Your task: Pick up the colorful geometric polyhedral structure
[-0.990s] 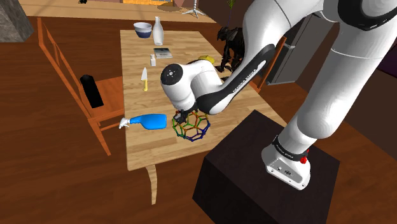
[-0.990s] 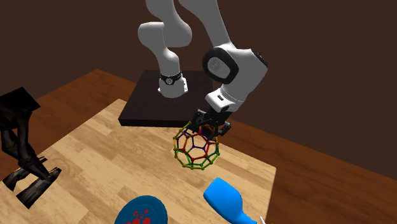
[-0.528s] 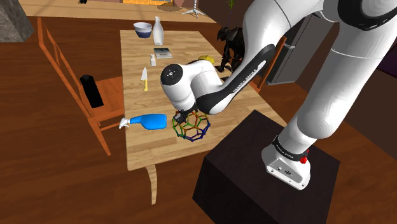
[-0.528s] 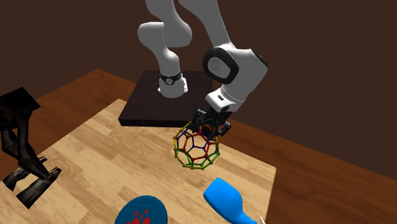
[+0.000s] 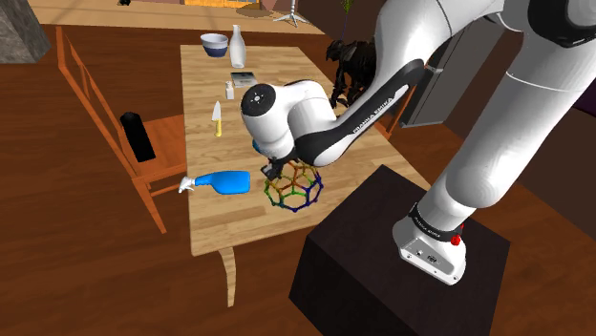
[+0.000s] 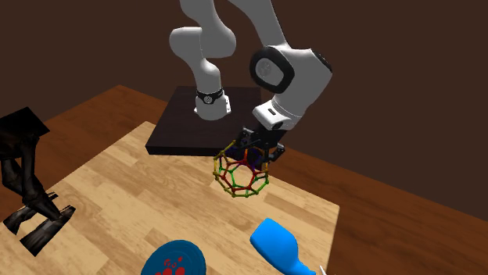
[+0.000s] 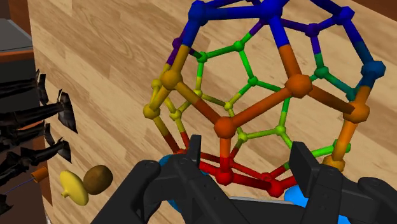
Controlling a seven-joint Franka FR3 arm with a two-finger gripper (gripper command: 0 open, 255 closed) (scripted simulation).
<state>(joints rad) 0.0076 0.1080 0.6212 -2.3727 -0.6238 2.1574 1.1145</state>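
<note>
The polyhedral structure (image 5: 293, 189) is a ball-shaped cage of rods and nodes in red, orange, yellow, green and blue. It hangs just above the near end of the wooden table (image 5: 205, 224). My black gripper (image 5: 278, 170) comes down on its top and is shut on it. In the second exterior view the gripper (image 6: 258, 153) clasps the upper rods of the structure (image 6: 242, 176). In the wrist view both fingers (image 7: 191, 153) pinch the red rods of the structure (image 7: 254, 95), with my gripper (image 7: 245, 158) centred on them.
A blue spray bottle (image 5: 222, 181) lies just beside the structure. Farther along the table are a knife (image 5: 218, 118), a bowl (image 5: 214, 44) and a white bottle (image 5: 237, 46). A wooden chair (image 5: 95, 105) and the dark stand (image 5: 401, 258) flank the table.
My gripper has risen a little with the structure in it, so the structure sits higher over the table than before. Nothing else has moved.
</note>
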